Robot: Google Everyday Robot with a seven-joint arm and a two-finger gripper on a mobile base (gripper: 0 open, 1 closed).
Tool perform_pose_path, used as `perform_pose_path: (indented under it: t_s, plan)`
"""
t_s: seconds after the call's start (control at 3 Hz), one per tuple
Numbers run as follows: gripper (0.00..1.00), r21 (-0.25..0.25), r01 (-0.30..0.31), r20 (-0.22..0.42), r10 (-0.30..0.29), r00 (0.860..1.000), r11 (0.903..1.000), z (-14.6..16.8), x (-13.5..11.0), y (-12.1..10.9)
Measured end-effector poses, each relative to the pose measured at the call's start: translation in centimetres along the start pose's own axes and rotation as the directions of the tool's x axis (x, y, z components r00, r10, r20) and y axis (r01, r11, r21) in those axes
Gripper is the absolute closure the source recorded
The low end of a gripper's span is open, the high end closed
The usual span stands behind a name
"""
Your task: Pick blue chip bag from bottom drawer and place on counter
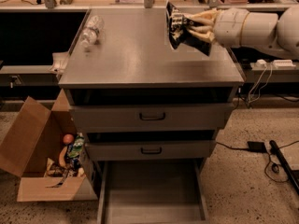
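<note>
Gripper (190, 30) is releasing the bag (174, 31), over the counter's (140, 59) right rear. The bag stands on edge, long axis near upright, top leaning left. Bottom drawer (152, 192) stands open below.

One tool (188, 28), upper right above the tabletop (140, 55), releasing one bag (176, 30). One bottle (90, 31), upper left. Three drawers (152, 116), centre. One box (28, 141), lower left.
</note>
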State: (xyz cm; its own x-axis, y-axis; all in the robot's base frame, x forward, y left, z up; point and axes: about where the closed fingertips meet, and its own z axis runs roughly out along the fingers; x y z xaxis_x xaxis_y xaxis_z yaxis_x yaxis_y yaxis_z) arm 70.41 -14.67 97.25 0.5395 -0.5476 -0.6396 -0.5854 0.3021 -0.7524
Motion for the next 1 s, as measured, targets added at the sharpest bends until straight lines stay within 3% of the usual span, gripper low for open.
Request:
perform_pose_path:
  t_s: [0.33, 1.0]
  plan:
    - [0.53, -0.03, -0.024, -0.015, 0.024, 1.0, 0.9992, 2.3, 0.4, -0.6]
    - [0.07, -0.086, -0.117, -0.098, 0.108, 0.989, 0.9895, 5.1, 3.9, 0.6]
